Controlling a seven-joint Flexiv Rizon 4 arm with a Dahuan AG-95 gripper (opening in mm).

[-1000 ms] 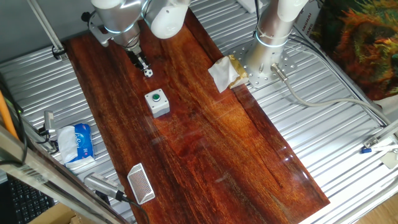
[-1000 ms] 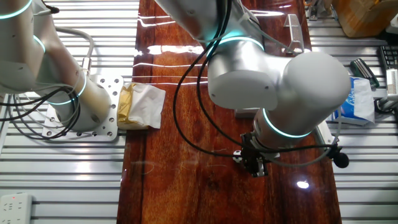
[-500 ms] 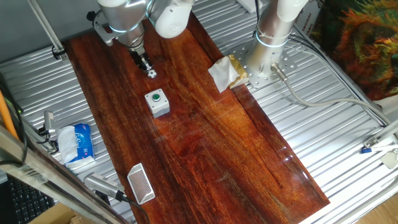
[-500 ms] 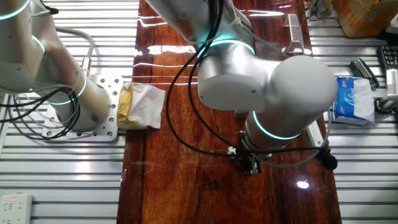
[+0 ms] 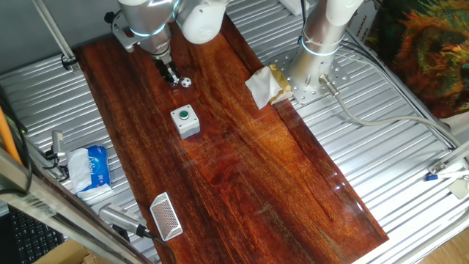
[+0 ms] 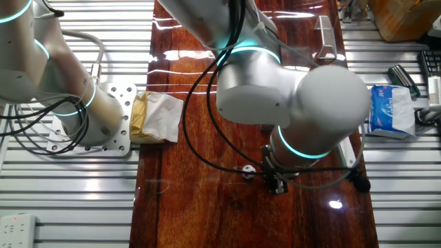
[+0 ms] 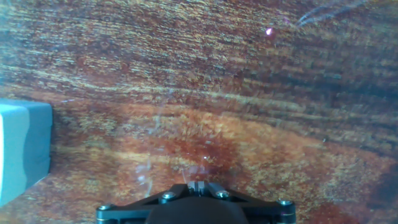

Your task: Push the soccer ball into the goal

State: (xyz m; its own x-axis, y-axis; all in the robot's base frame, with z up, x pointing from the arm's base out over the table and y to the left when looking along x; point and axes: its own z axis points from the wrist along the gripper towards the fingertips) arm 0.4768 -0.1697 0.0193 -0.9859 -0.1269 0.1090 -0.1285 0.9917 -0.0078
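Observation:
The soccer ball (image 5: 186,82) is a tiny white-and-black ball lying on the wooden board at the far end, just right of my gripper (image 5: 173,78). In the other fixed view the soccer ball (image 6: 248,170) lies a short way left of the gripper (image 6: 278,184), apart from it. The goal (image 5: 166,216), a small white frame with mesh, stands at the near left edge of the board, and the goal (image 6: 325,34) shows at the top right in the other fixed view. In the hand view the gripper (image 7: 198,185) is shut with nothing in it, and neither ball nor goal shows.
A grey box with a green button (image 5: 185,121) sits on the board between the ball and the goal; its edge (image 7: 22,149) shows at the left of the hand view. Crumpled paper (image 5: 264,86) lies by the second arm's base (image 5: 311,70). A blue packet (image 5: 93,167) lies off the board's left side.
The soccer ball has rolled sideways away from my fingertips, to the right in one fixed view. My gripper shifted slightly the same way and stays shut.

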